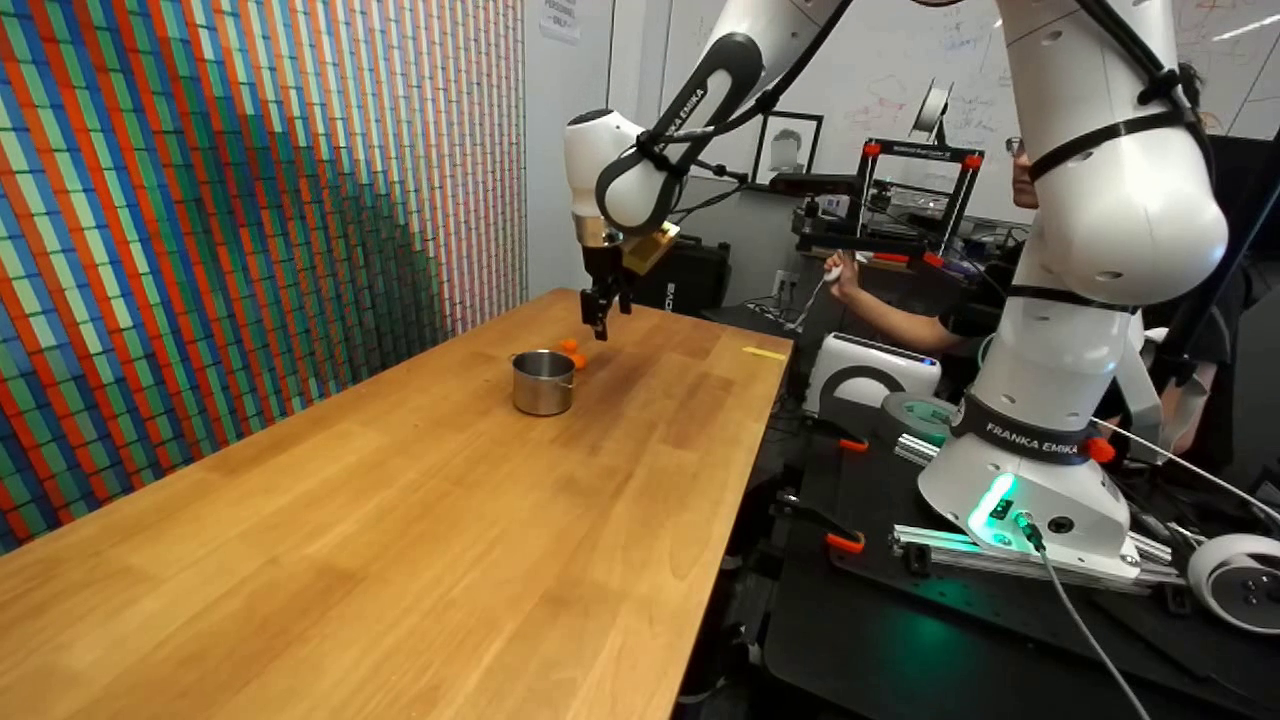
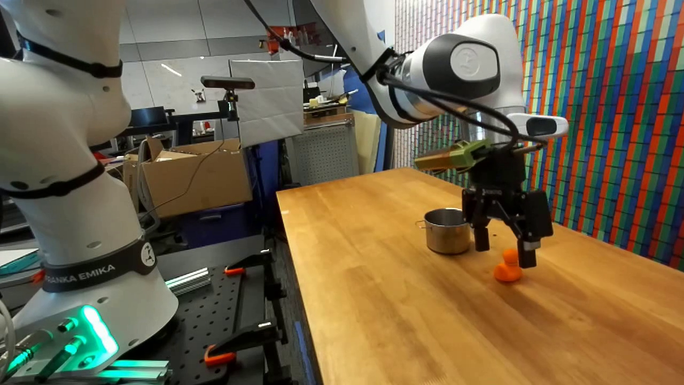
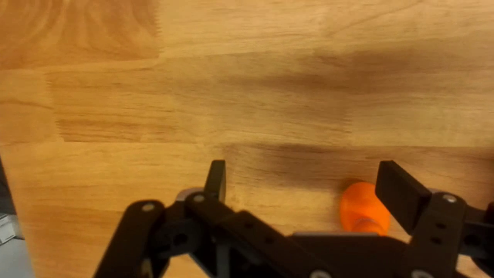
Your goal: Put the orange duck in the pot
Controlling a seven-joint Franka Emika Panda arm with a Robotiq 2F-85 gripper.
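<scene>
Nearest the camera in the wrist view is your gripper [image 3: 301, 179], showing along the bottom edge. Check the jaws: they are released, spread well apart, with the desk [image 3: 115, 166] visible through the gap. Locate the orange duck [image 3: 359, 202] within that gap as you view it, close to the jaw at the right of the picture, which hides part of it. You cannot tell from these views whether duck and jaw touch.

Refer to both exterior views next. The duck stands upright on the desk, outside the pot [image 2: 448, 239] and near it. The pot, of grey metal, also stands upright on the desk, with part of its inside visible. Your jaws hang over the desk with their ends near the duck.

Your arm [image 1: 1085, 210] extends over the desk from its base [image 1: 1060, 505], where a strip light [image 1: 990, 502] glows green. Across the desk from the base, a multicoloured striped panel [image 1: 250, 200] runs along the long edge. In an exterior view, a yellow strip [image 1: 765, 353] lies near a corner of the desk; in an exterior view, a cardboard box [image 2: 197, 179] sits beyond the base
</scene>
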